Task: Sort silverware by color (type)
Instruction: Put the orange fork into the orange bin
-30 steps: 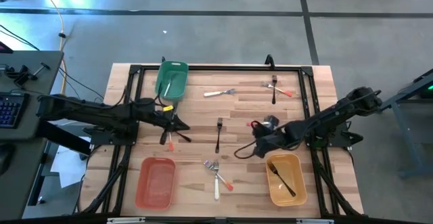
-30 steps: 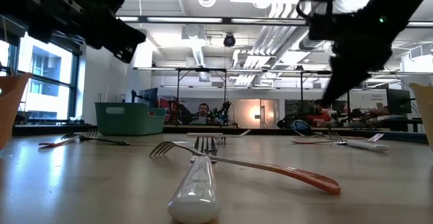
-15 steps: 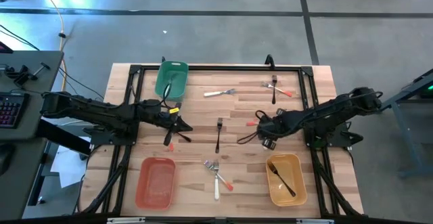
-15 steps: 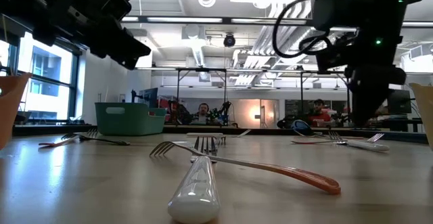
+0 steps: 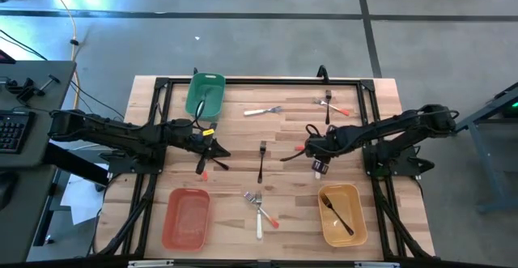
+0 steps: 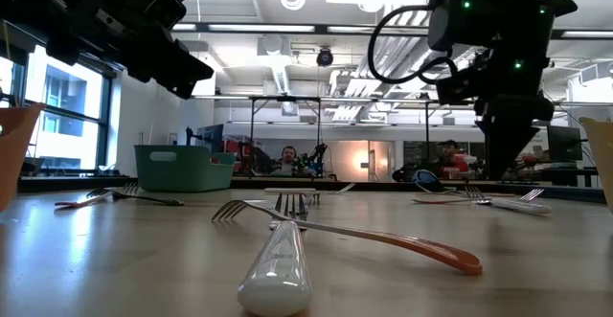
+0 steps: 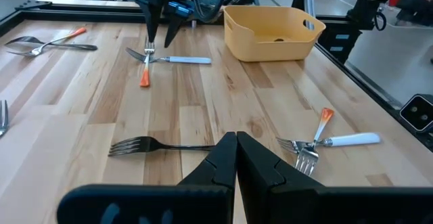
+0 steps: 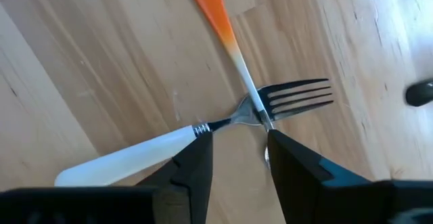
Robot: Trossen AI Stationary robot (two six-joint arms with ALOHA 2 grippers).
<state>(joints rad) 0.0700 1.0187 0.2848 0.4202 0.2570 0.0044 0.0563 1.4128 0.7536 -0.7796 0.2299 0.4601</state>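
My right gripper (image 8: pixel 237 146) hangs open, pointing down, just above two crossed forks right of the table's centre. One fork is white-handled (image 8: pixel 128 160), the other orange-handled (image 8: pixel 215 17). Its fingers stand either side of the white fork's neck and I see no touch. My left gripper (image 5: pixel 217 148) waits shut and holding nothing left of centre. A black fork (image 7: pixel 145 145) lies on the wood ahead of it. Another black fork (image 5: pixel 338 211) lies in the yellow bin (image 5: pixel 356 234).
A green bin (image 5: pixel 194 98) stands at the far left and a red bin (image 5: pixel 188 218) at the near left. More forks lie at the near middle (image 5: pixel 259 209), the far middle (image 5: pixel 263 111), the far right (image 5: pixel 330 104) and beside my left gripper (image 5: pixel 199 168).
My right gripper has swung from beside the yellow bin's far left corner toward the table's far edge. It has tipped steeper downward and now hangs over the crossed pair of forks. No fork has moved.
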